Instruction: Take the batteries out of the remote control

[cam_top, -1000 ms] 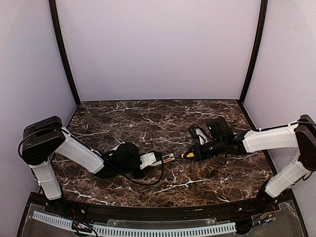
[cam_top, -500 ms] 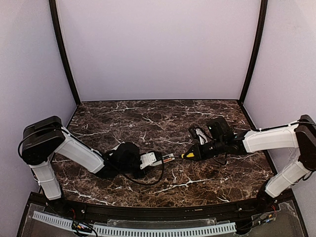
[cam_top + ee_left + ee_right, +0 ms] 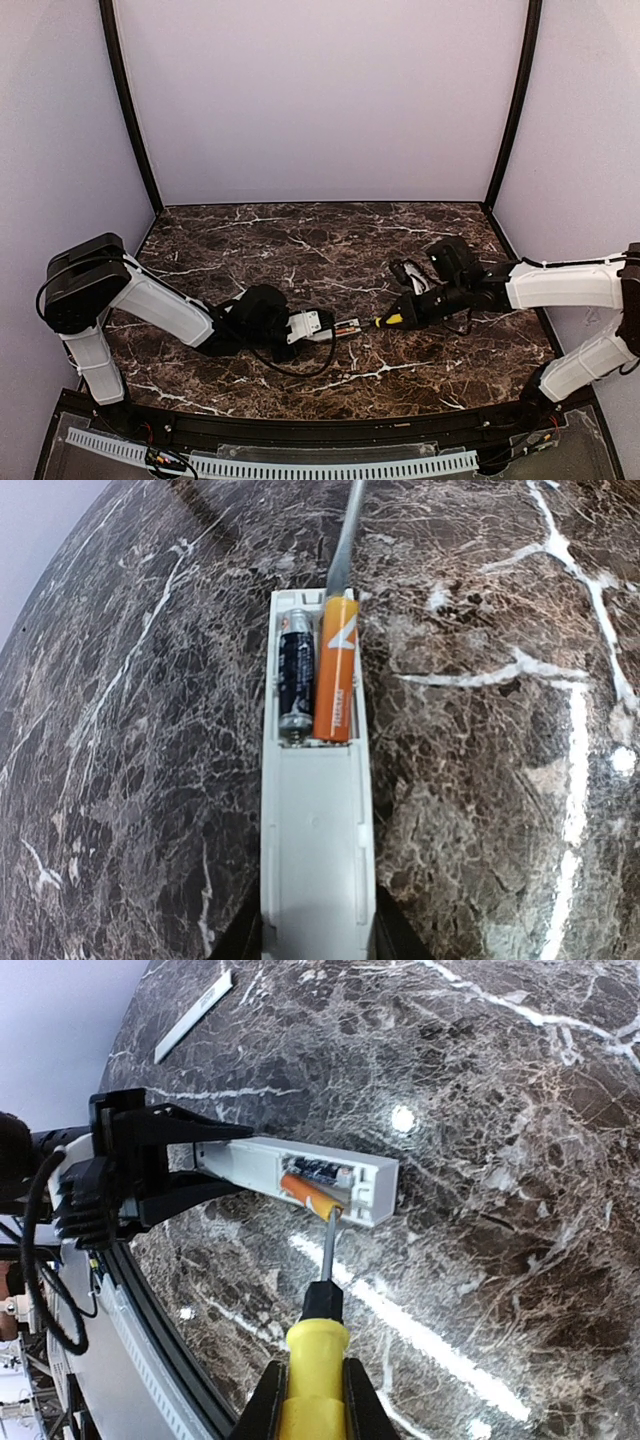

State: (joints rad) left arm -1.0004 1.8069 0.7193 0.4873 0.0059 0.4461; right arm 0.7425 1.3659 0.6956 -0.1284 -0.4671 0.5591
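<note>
The left gripper (image 3: 316, 942) is clamped on one end of the remote (image 3: 318, 820), whose open compartment juts past the jaws. An orange battery (image 3: 337, 670) and a dark battery (image 3: 296, 675) lie side by side in it. The right gripper (image 3: 315, 1410) grasps a screwdriver (image 3: 317, 1355), its tip at the orange battery's end. The cover (image 3: 193, 1017) lies well apart on the table (image 3: 500, 1110)

table: dark brown marble-look tabletop (image 3: 500, 780), polished, glossy, white veins | remote: slim white plastic remote control (image 3: 317, 850), matt, smooth | in remote's open bay: orange cylindrical battery (image 3: 336, 670), shiny wrap; beside it dark blue cylindrical battery (image 3: 296, 675), glossy, bare metal end cap | at remote's end: yellow plastic-handled screwdriver (image 3: 320, 1310), smooth handle, grey metal shaft
</note>
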